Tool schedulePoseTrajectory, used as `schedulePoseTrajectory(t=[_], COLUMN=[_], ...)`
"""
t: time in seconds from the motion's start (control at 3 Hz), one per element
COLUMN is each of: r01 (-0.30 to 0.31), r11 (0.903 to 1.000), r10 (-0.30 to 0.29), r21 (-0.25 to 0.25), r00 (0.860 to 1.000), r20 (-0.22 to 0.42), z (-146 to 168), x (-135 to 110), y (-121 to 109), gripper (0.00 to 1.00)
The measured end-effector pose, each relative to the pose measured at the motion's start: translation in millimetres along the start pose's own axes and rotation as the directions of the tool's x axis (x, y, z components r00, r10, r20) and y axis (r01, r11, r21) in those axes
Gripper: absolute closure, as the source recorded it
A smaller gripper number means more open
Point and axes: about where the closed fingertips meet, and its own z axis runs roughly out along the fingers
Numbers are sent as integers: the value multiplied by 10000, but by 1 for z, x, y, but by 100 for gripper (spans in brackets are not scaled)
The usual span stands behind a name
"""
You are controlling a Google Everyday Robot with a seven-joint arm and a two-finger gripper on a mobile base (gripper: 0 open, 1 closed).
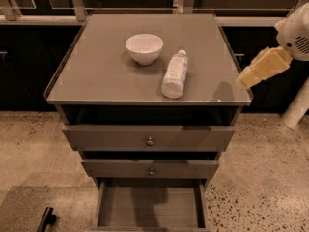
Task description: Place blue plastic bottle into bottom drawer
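The blue plastic bottle (175, 74) lies on its side on the cabinet top (96, 76), white cap pointing to the back, just right of a white bowl (144, 48). The bottom drawer (149, 206) is pulled open at the foot of the cabinet, and its flat inside holds nothing. My gripper (247, 78) hangs at the right, beside the right edge of the cabinet top and above it. It is well to the right of the bottle and holds nothing.
The two upper drawers (149, 138) with small round knobs stand slightly open. The floor is speckled, with a dark mat (29, 207) at the lower left. A white post (295, 105) stands at the right. Dark cabinets run behind.
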Motion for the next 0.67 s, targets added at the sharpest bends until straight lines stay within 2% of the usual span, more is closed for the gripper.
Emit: schedulePoseTrajectory(t=[0.33, 0.67], r01=[-13, -355], r11=[10000, 9991], r10=[13, 346], r21=[67, 249], r00=[10000, 9988], r20=[77, 340], z=[1, -5], x=[-2, 3], y=[-2, -3], gripper=[0, 0])
